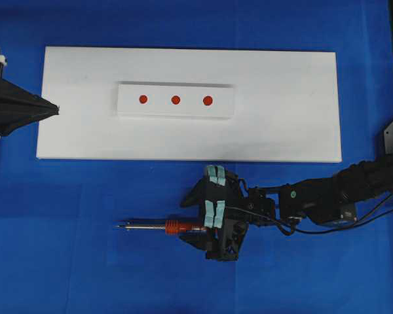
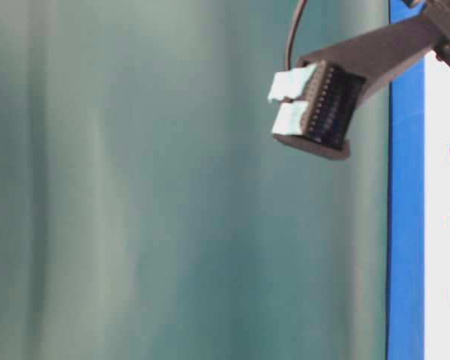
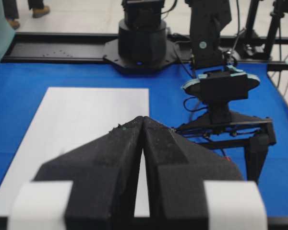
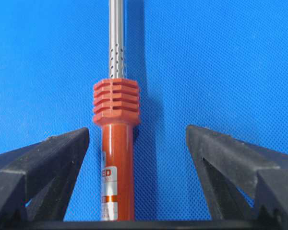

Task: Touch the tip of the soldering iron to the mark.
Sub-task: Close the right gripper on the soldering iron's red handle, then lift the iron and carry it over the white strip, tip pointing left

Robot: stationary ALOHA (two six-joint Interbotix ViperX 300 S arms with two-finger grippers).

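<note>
Overhead view: the iron [image 1: 158,227] lies flat on the blue cloth [image 1: 65,261], below the white board [image 1: 281,118] and apart from it. Its long axis runs left to right, parallel to the board's long edge. The silver shaft and tip point left; the red-orange handle lies to the right, its rear end hidden under the right gripper [image 1: 217,219]. That gripper hangs over the handle with its fingers spread to either side. On the board sits a white strip [image 1: 175,100] with three red marks [image 1: 175,100] in a row. The left gripper [image 1: 49,109] rests at the board's left edge, its fingers pressed together, holding nothing.

Table-level view: mostly a blurred green surface. A closed black gripper with pale tape [image 2: 292,101] reaches in from the upper right. At the right edge are a blue band and a sliver of the board with three marks.

Left wrist view: the left gripper's fingers [image 3: 110,163] meet at their tips over the board. The right arm [image 3: 221,91] stands beyond, over the cloth.

Right wrist view: the iron's handle runs straight up between the spread fingers [image 4: 43,163], nearer the left one, with a gap on each side. The ribbed collar and perforated shaft point away from the camera. Nothing is gripped.
</note>
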